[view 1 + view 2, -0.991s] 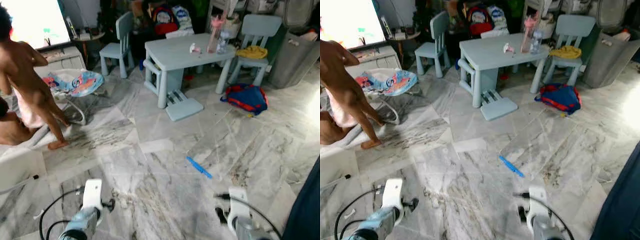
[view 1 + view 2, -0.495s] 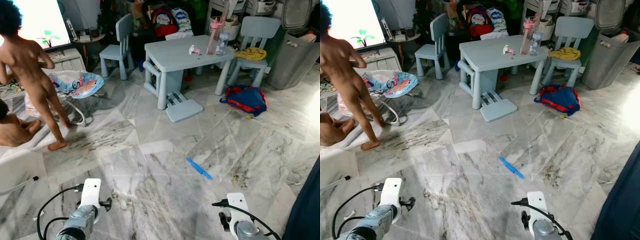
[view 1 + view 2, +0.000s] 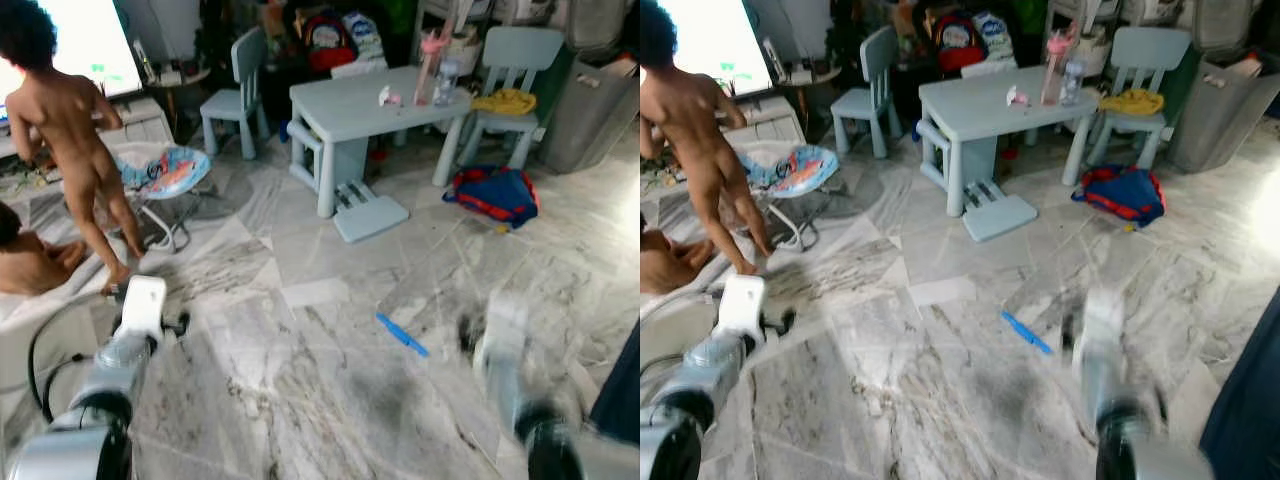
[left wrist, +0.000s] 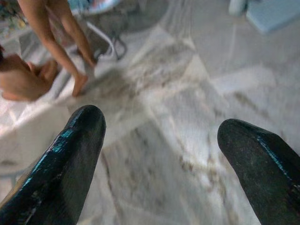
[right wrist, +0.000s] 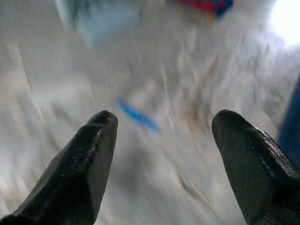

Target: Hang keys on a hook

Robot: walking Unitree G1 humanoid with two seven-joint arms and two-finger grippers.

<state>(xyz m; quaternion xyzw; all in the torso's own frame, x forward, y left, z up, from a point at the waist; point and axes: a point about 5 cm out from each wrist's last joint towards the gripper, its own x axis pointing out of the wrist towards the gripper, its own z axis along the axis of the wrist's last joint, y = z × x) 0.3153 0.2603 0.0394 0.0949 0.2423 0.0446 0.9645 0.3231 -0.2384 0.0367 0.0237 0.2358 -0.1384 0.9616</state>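
Note:
My left arm (image 3: 140, 305) is raised over the marble floor on the left. My right arm (image 3: 500, 340) is raised on the right and smeared by motion. In the left wrist view, my left gripper (image 4: 159, 119) is open, with bare floor between its black fingers (image 4: 79, 140). The right gripper (image 5: 164, 115) is open too, nothing between its fingers (image 5: 93, 140), and a blue strip (image 5: 136, 115) lies on the blurred floor beyond it.
A pale blue table (image 3: 350, 110) with two chairs (image 3: 235, 95) stands at the back. A red-and-blue backpack (image 3: 492, 193) and a blue strip (image 3: 402, 335) lie on the floor. A person (image 3: 75, 130) stands at left by a bouncer seat (image 3: 165, 170); another (image 3: 30, 262) sits on the floor.
Both arms have lifted up and forward from the bottom edge, the right one blurred in motion. The standing person has shifted a little to the right.

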